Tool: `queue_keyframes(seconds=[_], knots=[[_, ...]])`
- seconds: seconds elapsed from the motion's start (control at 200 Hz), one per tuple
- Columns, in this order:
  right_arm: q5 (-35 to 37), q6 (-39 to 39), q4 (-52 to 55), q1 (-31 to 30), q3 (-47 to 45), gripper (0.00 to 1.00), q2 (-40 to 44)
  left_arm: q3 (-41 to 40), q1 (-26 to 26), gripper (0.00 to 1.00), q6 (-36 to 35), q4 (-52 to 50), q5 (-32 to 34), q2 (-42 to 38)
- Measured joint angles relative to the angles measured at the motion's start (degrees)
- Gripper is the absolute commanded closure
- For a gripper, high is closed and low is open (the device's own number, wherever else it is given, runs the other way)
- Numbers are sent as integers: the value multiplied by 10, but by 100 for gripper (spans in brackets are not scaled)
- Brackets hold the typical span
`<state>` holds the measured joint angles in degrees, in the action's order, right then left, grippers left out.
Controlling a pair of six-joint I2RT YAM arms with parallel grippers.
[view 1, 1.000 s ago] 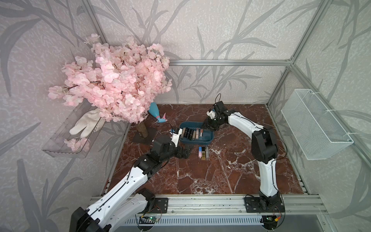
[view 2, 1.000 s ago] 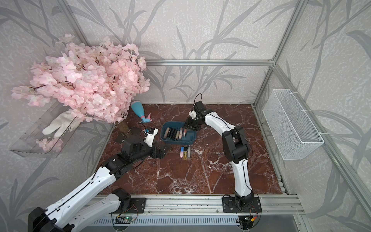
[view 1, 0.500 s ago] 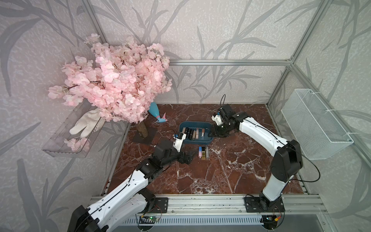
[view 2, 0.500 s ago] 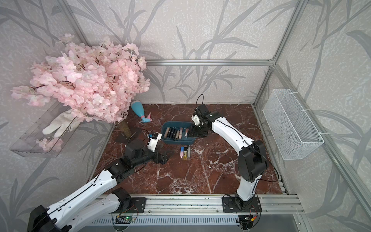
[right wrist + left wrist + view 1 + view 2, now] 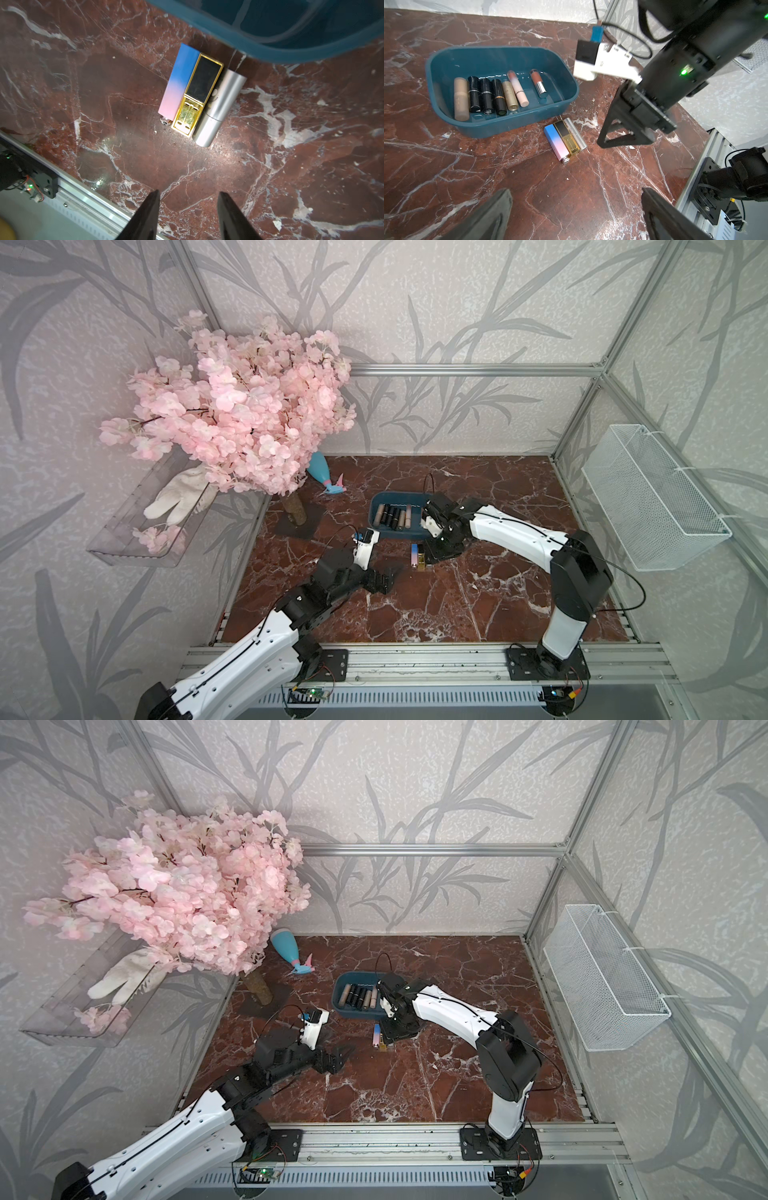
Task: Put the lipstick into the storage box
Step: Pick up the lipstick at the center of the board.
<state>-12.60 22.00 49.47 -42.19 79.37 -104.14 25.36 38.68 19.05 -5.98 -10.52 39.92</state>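
Right now three lipsticks (image 5: pixel 197 93) lie side by side, touching, on the tabletop (image 5: pixel 291 166) just outside the box (image 5: pixel 508 124): blue-pink tube (image 5: pixel 178 81), gold tube (image 5: pixel 207 76), silver tube (image 5: pixel 220 108). Seven stored tubes (image 5: pixel 485 95) lie inside the box. The right end effector (image 5: pixel 189 192) hovers over the trio, jaws partly apart, empty. The left end effector (image 5: pixel 576 190) hangs farther from the box, jaws wide, empty. These tubes look light, stiff and glossy, so probably slippery. The silver tube is round and may roll; being outermost, it seems the easiest pick, pinched across its middle.
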Motion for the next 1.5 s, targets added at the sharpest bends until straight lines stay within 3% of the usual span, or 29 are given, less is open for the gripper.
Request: queue_keyframes(seconds=[0.595, 1.245, 1.504], knots=[[47, 0, -26, -1, 12, 52, -88, 0, 0, 0, -11, -33, 15, -20], [61, 0, -30, 18, 82, 53, -150, 0, 0, 0, -15, -61, 30, -43], [63, -8, -30, 23, 90, 60, -164, 0, 0, 0, -14, -66, 33, -54]])
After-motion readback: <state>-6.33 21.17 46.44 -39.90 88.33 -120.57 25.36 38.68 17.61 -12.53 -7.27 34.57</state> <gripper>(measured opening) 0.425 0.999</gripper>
